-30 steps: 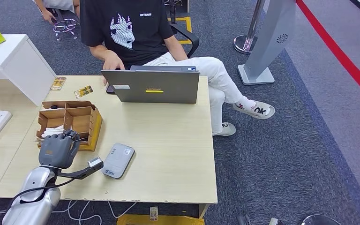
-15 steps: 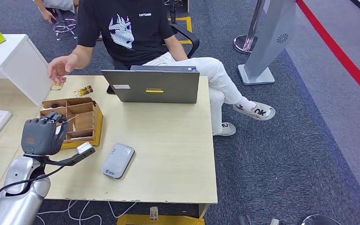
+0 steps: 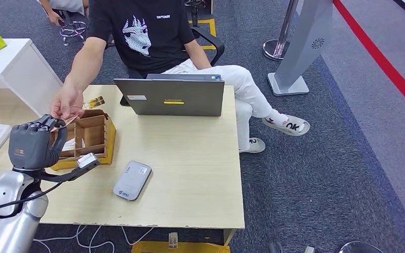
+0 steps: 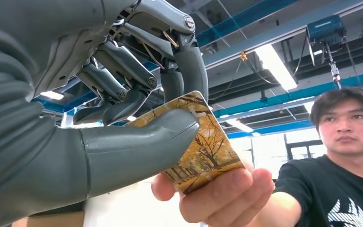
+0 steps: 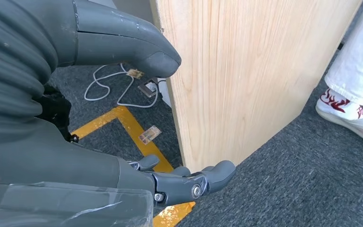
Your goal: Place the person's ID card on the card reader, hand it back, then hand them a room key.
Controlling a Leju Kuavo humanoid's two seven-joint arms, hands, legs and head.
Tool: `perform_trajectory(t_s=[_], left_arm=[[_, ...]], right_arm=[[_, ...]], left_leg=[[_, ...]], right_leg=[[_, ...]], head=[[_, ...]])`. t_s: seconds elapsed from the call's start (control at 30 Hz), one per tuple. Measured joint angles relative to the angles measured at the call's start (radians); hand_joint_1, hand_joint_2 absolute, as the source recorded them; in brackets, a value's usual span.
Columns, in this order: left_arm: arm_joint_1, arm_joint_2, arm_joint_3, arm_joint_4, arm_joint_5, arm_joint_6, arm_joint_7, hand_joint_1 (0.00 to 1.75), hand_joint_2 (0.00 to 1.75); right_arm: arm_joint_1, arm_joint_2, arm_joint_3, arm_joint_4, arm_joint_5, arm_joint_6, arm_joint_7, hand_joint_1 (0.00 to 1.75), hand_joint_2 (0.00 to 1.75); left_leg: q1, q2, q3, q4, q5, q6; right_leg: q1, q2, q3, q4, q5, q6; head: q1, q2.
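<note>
Room key pinched in my left hand, left of frame; person's hand gripping too. Late release risks tug, drop. Right hand loose, empty.

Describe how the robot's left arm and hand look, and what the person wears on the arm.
The left arm is silver metal with a black cable along it. The left hand is dark grey, with a ribbed cover, a thick thumb and darker jointed fingers. The person wears a black short-sleeved T-shirt.

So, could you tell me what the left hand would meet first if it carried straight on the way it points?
Most likely the person's hand, which already grasps the far end of the card the left hand holds.
</note>
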Motion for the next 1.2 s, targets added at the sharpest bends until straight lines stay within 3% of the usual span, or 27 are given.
perform_trajectory(t_s=[0.27, 0.4, 0.43, 0.57, 0.83, 1.03, 1.2], left_arm=[[0.001, 0.0, 0.012, 0.0, -0.001, 0.0, 0.0, 1.75, 1.75], [0.001, 0.0, 0.015, 0.0, -0.001, 0.0, 0.0, 1.17, 1.75], [0.001, 0.0, 0.015, 0.0, -0.001, 0.0, 0.0, 1.17, 1.75], [0.002, 0.0, 0.015, 0.0, -0.002, 0.0, 0.0, 0.01, 1.75], [0.012, -0.006, 0.015, 0.0, -0.01, 0.012, 0.002, 0.0, 1.75], [0.038, -0.028, 0.02, -0.023, -0.001, 0.093, -0.009, 0.0, 1.75], [0.052, -0.044, 0.022, -0.04, -0.001, 0.099, -0.011, 0.0, 1.75]], right_arm=[[0.0, 0.0, 0.0, 0.0, 0.0, 0.0, 0.0, 0.0, 1.75], [0.0, 0.0, 0.0, 0.0, 0.0, 0.0, 0.0, 0.0, 1.75], [0.0, 0.0, 0.0, 0.0, -0.001, 0.0, 0.0, 0.0, 1.75], [0.0, 0.0, 0.0, 0.0, -0.002, 0.0, 0.0, 0.0, 1.75], [0.0, 0.0, 0.0, 0.0, -0.003, 0.0, 0.0, 0.0, 1.75], [0.001, 0.0, 0.0, 0.0, -0.004, -0.001, 0.0, 0.0, 1.75], [0.001, 0.0, 0.0, 0.0, -0.005, -0.001, 0.0, 0.0, 1.75]], left_leg=[[0.0, 0.0, 0.0, 0.0, 0.0, 0.0], [0.0, 0.0, 0.0, 0.0, 0.0, 0.0], [0.0, 0.0, 0.0, 0.0, 0.0, 0.0], [0.0, 0.0, -0.001, 0.0, 0.0, 0.0], [0.0, 0.0, 0.0, 0.0, 0.0, 0.0], [0.0, 0.0, 0.0, 0.0, 0.0, 0.0], [0.0, 0.0, 0.0, 0.0, 0.0, 0.0]], right_leg=[[0.0, 0.0, 0.0, 0.0, 0.0, 0.0], [0.0, 0.0, 0.0, 0.0, 0.0, 0.0], [0.0, 0.0, 0.0, 0.0, 0.0, 0.0], [0.0, 0.0, -0.001, 0.0, 0.0, 0.0], [0.0, 0.0, 0.0, 0.0, 0.0, 0.0], [0.0, 0.0, 0.0, 0.0, 0.0, 0.0], [0.0, 0.0, 0.0, 0.0, 0.0, 0.0]], head=[[0.0, 0.0], [0.0, 0.0], [0.0, 0.0], [0.0, 0.0], [0.0, 0.0], [0.0, 0.0], [0.0, 0.0]])
